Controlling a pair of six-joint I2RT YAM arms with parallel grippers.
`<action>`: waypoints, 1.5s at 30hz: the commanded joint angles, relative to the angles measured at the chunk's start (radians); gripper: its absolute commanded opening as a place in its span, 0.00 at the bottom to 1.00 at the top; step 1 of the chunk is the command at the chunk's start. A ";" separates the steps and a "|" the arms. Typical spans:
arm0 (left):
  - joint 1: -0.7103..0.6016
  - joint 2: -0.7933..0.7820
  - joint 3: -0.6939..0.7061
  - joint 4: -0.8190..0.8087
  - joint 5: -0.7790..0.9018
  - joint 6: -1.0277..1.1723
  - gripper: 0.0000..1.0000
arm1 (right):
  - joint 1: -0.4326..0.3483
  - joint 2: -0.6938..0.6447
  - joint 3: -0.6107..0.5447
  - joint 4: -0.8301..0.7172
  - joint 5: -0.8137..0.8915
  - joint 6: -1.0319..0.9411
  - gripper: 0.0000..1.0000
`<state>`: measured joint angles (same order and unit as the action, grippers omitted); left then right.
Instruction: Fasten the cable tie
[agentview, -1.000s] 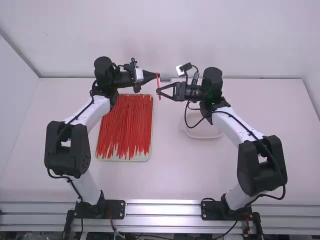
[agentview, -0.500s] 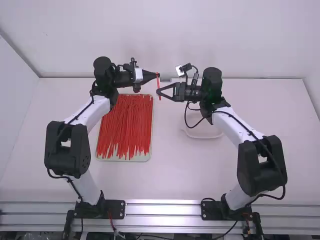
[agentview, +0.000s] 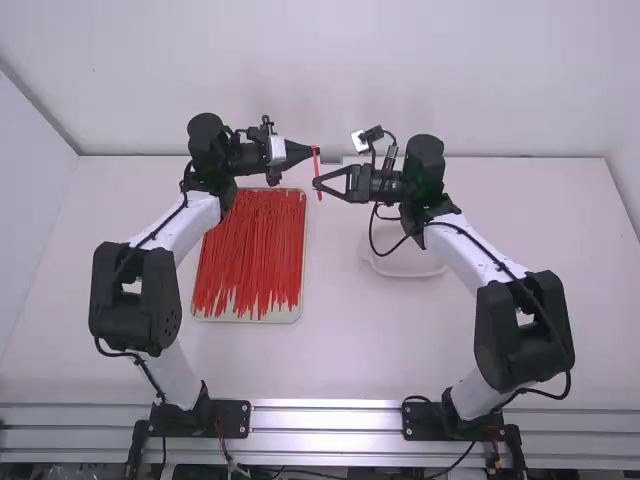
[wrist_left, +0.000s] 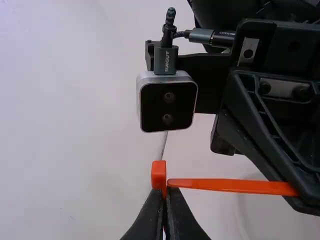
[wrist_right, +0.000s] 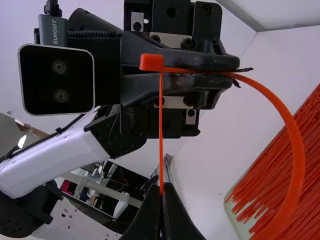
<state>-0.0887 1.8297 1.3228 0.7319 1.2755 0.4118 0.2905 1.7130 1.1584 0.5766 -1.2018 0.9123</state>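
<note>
A red cable tie (agentview: 316, 165) is held in the air above the far edge of the desk (agentview: 120, 230). Its head end is pinched in the closed fingers of the left gripper (agentview: 307, 152), and its tail is clamped between the tightly closed fingers of the right gripper (agentview: 317, 183). The tail's tip is up against the head, not yet through it, with the strap bent in a wide loop, while a pile of spare ties (agentview: 250, 250) lies below, left of the desk's middle.

A brand mark stands on the grey cable plug (wrist_left: 165, 60).
</note>
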 joint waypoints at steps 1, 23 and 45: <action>0.010 -0.002 -0.002 0.007 0.018 -0.003 0.02 | -0.002 0.008 0.024 0.019 -0.012 0.002 0.00; 0.008 -0.002 -0.002 0.015 0.029 -0.004 0.02 | -0.016 0.008 0.024 0.045 -0.009 0.039 0.00; -0.016 -0.002 -0.002 0.073 0.045 -0.043 0.02 | -0.015 0.008 0.024 0.045 -0.025 0.049 0.00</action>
<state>-0.0959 1.8297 1.3228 0.7830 1.3052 0.4061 0.2794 1.7130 1.1584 0.6178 -1.2232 0.9592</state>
